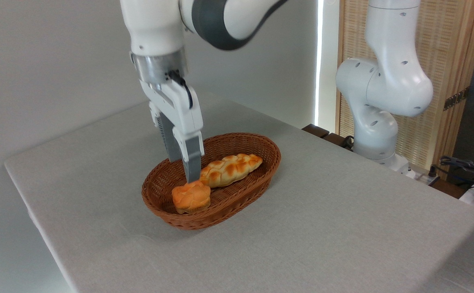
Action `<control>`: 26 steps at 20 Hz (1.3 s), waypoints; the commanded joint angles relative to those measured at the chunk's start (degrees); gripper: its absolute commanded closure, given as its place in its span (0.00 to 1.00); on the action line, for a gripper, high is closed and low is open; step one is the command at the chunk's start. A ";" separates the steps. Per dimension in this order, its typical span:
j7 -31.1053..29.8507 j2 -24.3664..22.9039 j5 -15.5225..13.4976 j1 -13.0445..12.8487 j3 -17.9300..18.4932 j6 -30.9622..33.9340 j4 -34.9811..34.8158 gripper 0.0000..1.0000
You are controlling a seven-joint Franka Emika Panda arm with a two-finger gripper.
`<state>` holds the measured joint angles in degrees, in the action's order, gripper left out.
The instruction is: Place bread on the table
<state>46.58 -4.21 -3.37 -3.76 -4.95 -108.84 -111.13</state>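
- The orange bun [191, 197] is seen lying inside the brown wicker basket [257, 179], at its near left end, just beside a longer braided loaf [230, 169]. It has not yet been lifted.
- The gripper [192, 173] is positioned pointing down above the bun's rear edge. One finger tip is seen at or just above the bun's top; contact cannot be confirmed.
- The fingers are viewed nearly edge-on and overlap, but they are spread fully open. Nothing is seen pinched.
- The step in hand is judged to be the approach for grasping.
- For a sound grasp, the bun should be straddled across its middle, with the fingers kept off the loaf and the basket wall.
- A straight lift clear of the rim is advised before the bun is carried to bare grey table [342, 228].
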 commanded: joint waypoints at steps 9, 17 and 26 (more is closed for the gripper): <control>5.27 0.43 -0.15 -0.37 -1.91 -11.04 -10.15 0.00; 6.06 1.92 -0.15 -0.37 -2.35 -12.28 -10.24 0.22; 7.56 2.36 -0.15 -0.37 -2.35 -12.54 -10.15 0.79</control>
<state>53.12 -2.22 -3.29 -4.04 -7.36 -119.97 -120.96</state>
